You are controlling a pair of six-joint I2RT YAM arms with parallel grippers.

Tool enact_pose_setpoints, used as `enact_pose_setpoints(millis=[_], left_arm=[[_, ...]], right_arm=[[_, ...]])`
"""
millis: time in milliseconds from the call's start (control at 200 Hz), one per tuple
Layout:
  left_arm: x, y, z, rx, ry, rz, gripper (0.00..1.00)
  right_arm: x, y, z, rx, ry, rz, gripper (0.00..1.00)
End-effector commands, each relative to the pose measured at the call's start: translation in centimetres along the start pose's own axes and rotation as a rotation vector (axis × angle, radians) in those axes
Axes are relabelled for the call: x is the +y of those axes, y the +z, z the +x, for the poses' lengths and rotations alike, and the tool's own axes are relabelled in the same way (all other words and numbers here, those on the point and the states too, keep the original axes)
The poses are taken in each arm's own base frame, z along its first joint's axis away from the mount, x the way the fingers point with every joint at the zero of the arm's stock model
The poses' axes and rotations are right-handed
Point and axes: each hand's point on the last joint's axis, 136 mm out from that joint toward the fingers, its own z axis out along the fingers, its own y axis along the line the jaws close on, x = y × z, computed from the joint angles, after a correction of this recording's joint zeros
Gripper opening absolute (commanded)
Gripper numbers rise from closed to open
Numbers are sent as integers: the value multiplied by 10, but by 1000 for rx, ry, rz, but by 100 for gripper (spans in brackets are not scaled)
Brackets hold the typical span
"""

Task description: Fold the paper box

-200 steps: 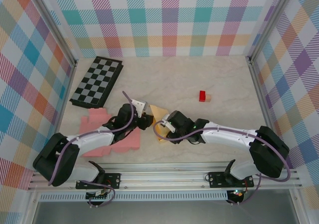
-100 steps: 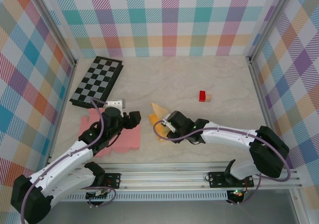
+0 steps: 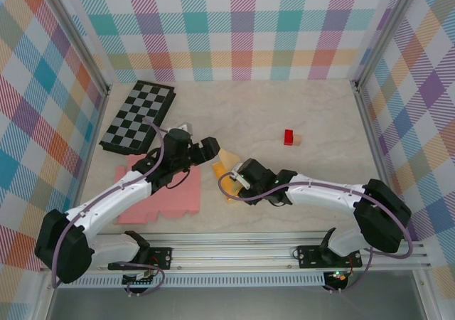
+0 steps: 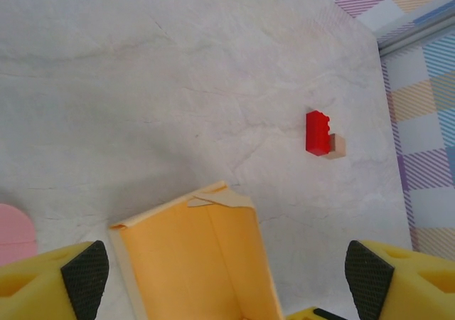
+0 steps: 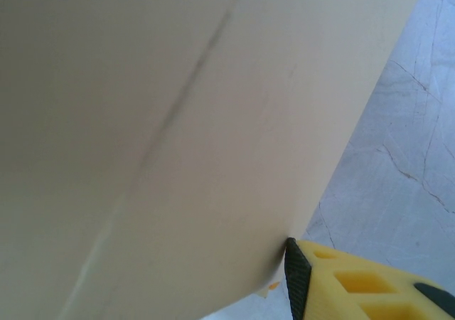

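Mid-fold, I'd say. The yellow box (image 3: 224,162) sits near the middle of the bench (image 3: 298,107), part-formed, w/ its walls raised and a small flap at the far corner bent over but not tucked (clearest from the left wrist). The right end effector (image 3: 239,175) is clamped on one side wall, the card lying flat against one pad (image 5: 297,277); the other pad is hidden behind the card. The left end effector (image 3: 207,149) hovers well above the box, off its far-left side, w/ jaws spread wide, gripping nothing.

Next move, prob.: bring the left one down onto the loose wall or flap and press it inward while the right one steadies the box. That calls for a gentle touch, esp. as thin card buckles. The red block (image 4: 318,131) lies well apart, so no obstacle.
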Motion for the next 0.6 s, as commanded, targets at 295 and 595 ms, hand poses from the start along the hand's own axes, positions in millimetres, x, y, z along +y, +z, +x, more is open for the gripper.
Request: enact_pose_setpoints(millis=[295, 595], left_arm=[[21, 28, 43, 177, -13, -73, 87], [71, 32, 74, 224, -6, -204, 85]], right_arm=[[1, 4, -5, -16, 5, 8, 49], [-2, -7, -14, -38, 56, 13, 52]])
